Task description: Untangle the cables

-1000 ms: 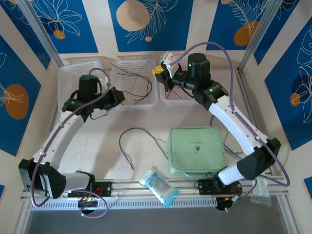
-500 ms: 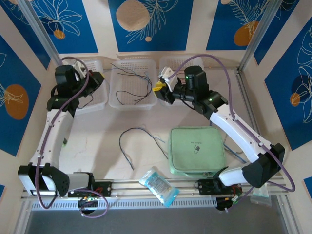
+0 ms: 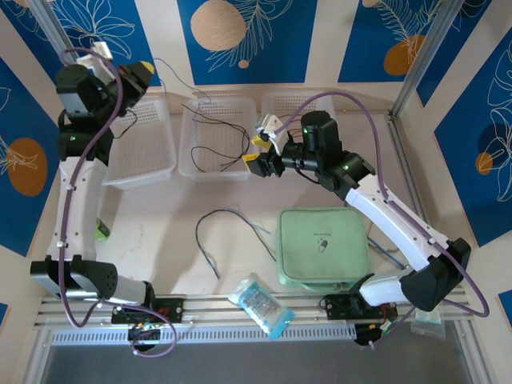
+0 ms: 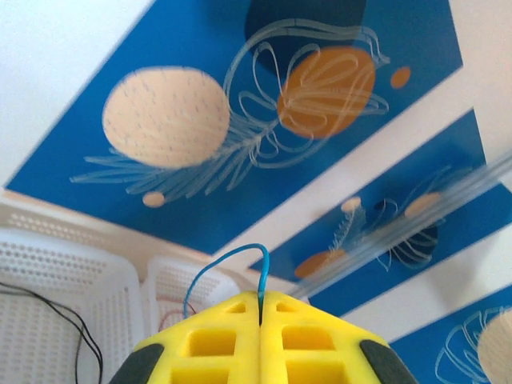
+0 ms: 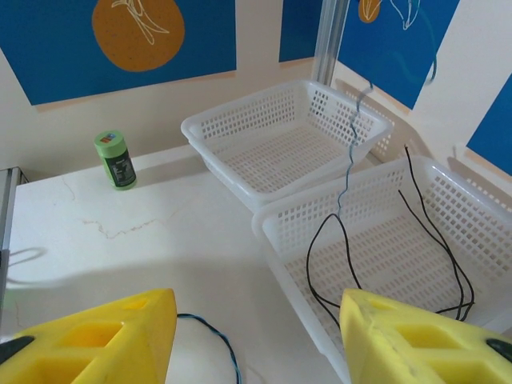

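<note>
Blue-panelled wall, left hand pinching blue cable, right hand spread near black cables in basket

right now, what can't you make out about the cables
Left wrist view: blue cable disappears between the shut left fingers; its lower run is hidden.
Right wrist view: blue-grey cable fades into blur near the top edge; black cables pass behind a right finger.
Top view: crossings in the middle basket too thin to trace.

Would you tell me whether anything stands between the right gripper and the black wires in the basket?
Only the near rim of the basket lies between the right gripper and the black wires; nothing covers them.
</note>
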